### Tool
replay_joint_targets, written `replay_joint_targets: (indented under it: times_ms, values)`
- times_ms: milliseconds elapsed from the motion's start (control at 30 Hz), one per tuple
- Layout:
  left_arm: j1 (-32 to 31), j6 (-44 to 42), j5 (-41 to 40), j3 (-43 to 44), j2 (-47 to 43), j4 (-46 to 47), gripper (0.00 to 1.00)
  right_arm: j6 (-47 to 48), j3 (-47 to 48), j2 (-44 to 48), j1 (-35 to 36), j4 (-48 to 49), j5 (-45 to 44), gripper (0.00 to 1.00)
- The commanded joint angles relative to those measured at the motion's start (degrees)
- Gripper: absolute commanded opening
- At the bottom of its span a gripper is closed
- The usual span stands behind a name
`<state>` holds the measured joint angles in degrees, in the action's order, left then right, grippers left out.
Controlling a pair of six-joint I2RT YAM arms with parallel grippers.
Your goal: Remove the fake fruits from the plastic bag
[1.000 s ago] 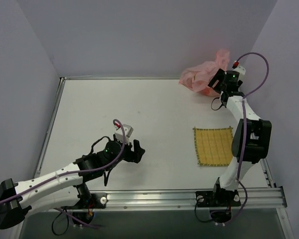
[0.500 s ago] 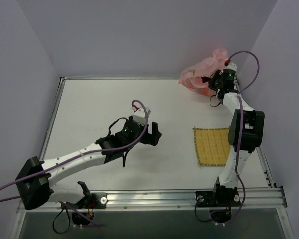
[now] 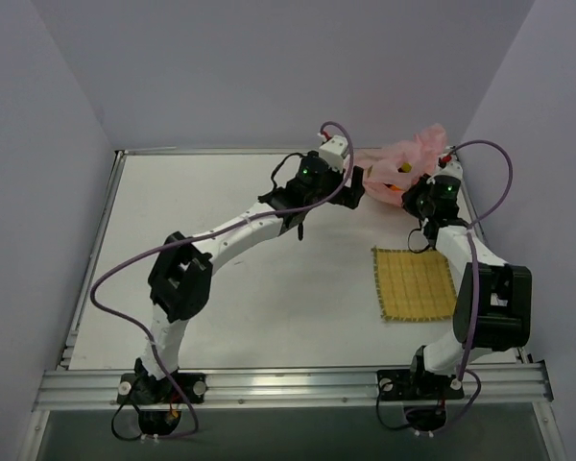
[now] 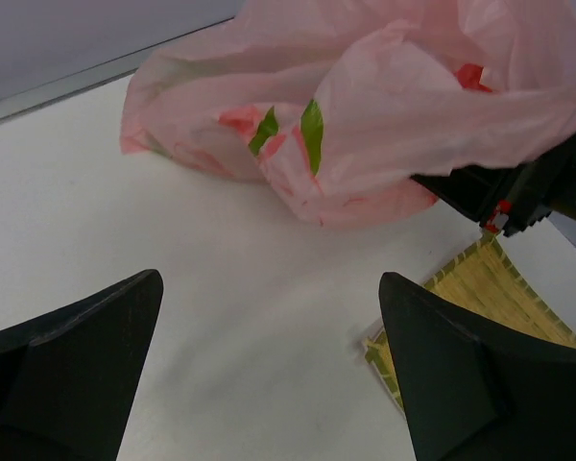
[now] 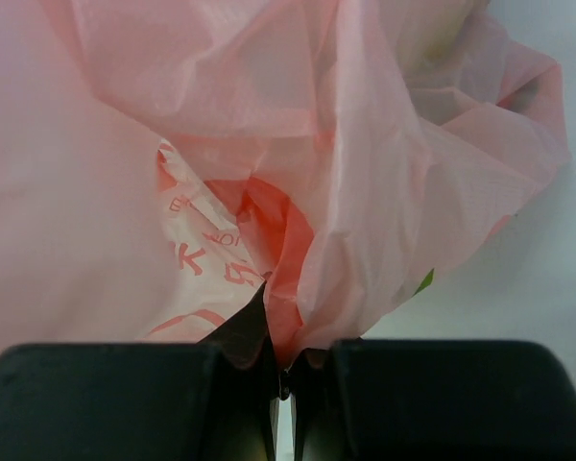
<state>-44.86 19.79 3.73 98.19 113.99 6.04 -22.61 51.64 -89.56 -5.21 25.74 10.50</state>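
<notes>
Top external view puts the plastic bag (image 3: 398, 158) at the far right corner of the table (image 3: 221, 288), our right gripper (image 5: 280, 375) pinched shut on its film, our left gripper (image 4: 269, 355) spread wide just beside it, so we judge the fake fruits all have yet to come out.
</notes>
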Motion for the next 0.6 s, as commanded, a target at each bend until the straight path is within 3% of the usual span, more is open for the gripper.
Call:
replay_joint_targets:
  times_ms: [0, 233, 467, 500, 567]
  values:
    - [0.4, -5.0, 5.7, 10.2, 6.6, 0.1, 0.94, -0.2, -2.0, 3.2, 0.0, 1.6, 1.2, 0.0]
    - [0.0, -7.6, 14.9, 32.3, 18.7, -9.7, 0.94, -0.8, -3.8, 4.3, -0.2, 0.9, 1.7, 0.0]
    - [0.9, -6.3, 13.1, 55.5, 33.3, -18.1, 0.94, -1.3, -3.1, 5.0, -0.7, -0.1, 2.7, 0.0]
    - [1.1, -5.9, 12.6, 60.8, 36.6, -18.1, 0.97, -1.3, -3.2, 5.0, -0.7, -0.2, 2.8, 0.0]
    - [1.6, -3.8, 12.9, 62.0, 38.0, -14.2, 0.99, -0.9, -2.9, 5.0, -0.7, -0.7, 2.2, 0.0]
